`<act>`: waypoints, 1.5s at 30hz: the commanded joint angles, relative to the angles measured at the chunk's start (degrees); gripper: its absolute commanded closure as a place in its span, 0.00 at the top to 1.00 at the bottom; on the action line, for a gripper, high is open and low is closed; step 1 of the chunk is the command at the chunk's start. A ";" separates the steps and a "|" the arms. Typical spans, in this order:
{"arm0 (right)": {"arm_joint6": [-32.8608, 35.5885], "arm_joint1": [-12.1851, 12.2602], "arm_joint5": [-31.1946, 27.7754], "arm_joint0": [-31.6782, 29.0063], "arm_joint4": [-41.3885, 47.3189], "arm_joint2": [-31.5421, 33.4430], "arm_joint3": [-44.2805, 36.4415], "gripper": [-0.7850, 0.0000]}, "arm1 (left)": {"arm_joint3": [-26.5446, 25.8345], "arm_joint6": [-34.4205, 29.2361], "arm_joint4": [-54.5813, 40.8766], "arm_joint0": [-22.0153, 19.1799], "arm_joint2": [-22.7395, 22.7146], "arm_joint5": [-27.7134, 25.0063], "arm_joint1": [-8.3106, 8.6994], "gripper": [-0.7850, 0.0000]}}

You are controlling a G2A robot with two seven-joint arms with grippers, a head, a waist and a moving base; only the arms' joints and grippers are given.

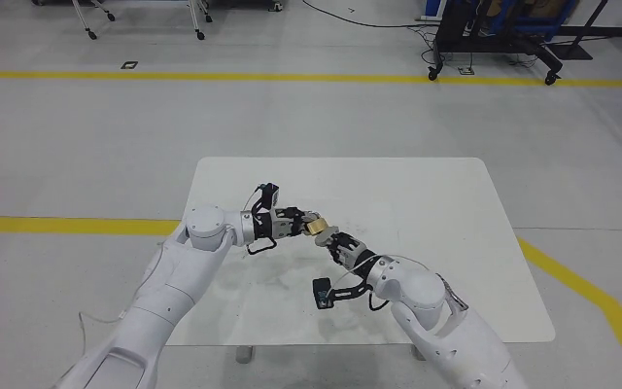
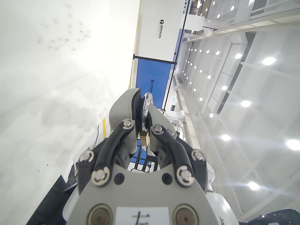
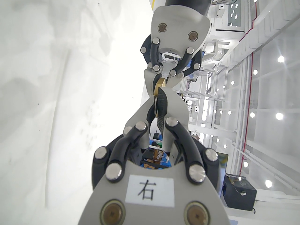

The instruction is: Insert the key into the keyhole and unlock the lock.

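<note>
Left hand [image 2: 142, 105] clamps lock [image 3: 160, 84]; right hand [image 3: 156, 103] closed.

Left hand [image 2: 143, 108] tight on a small brass lock [image 2: 145, 139], a silvery part [image 2: 148, 101], perhaps its shackle, between the fingertips [image 2: 127, 101].

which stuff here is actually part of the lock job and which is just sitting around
Job: lock, held in the left gripper; right gripper, shut, tips at the lock.
Just around: table; wheeled frame and dark cart on the floor behind.
</note>
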 commanded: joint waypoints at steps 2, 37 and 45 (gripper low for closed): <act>-1.92 0.36 1.16 -0.90 0.49 1.16 -0.23 0.50 | -0.06 0.20 -0.15 0.03 -0.15 0.06 -0.01 0.00; -24.35 2.00 -10.02 3.57 24.29 6.39 11.06 0.00 | -6.80 14.51 9.81 5.37 -3.38 -23.43 0.15 0.00; -21.83 1.32 -8.59 6.79 28.92 3.98 13.79 0.00 | -6.78 12.91 10.64 5.21 -3.37 -23.63 0.15 0.00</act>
